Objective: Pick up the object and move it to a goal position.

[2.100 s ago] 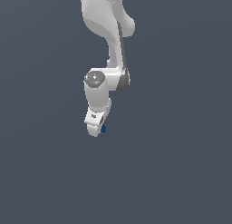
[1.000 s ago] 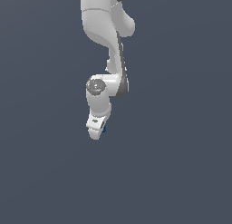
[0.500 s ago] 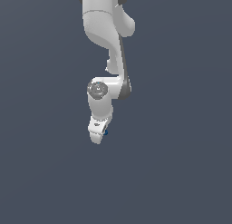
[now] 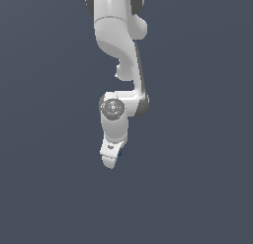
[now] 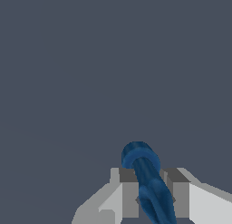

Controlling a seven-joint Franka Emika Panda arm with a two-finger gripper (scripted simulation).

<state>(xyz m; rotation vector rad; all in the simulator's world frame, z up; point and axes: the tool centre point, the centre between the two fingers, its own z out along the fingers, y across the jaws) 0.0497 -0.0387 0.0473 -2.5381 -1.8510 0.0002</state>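
Note:
The object (image 5: 147, 182) is a dark blue rounded piece, and it sits clamped between the two grey fingers (image 5: 129, 196) in the wrist view, its rounded end sticking out past the fingertips. My gripper (image 5: 152, 198) is shut on it. In the exterior view the white arm hangs down the middle of the picture, and the gripper (image 4: 111, 159) points downward, tilted toward the exterior view's left. Only a small blue sliver of the object (image 4: 120, 151) shows at the gripper's right side there; the white hand hides the rest.
A plain dark grey-blue background fills both views. No other objects, containers or edges show.
The gripper with the blue object has shifted slightly down and toward the exterior view's right, and the hand has turned so less of the object shows.

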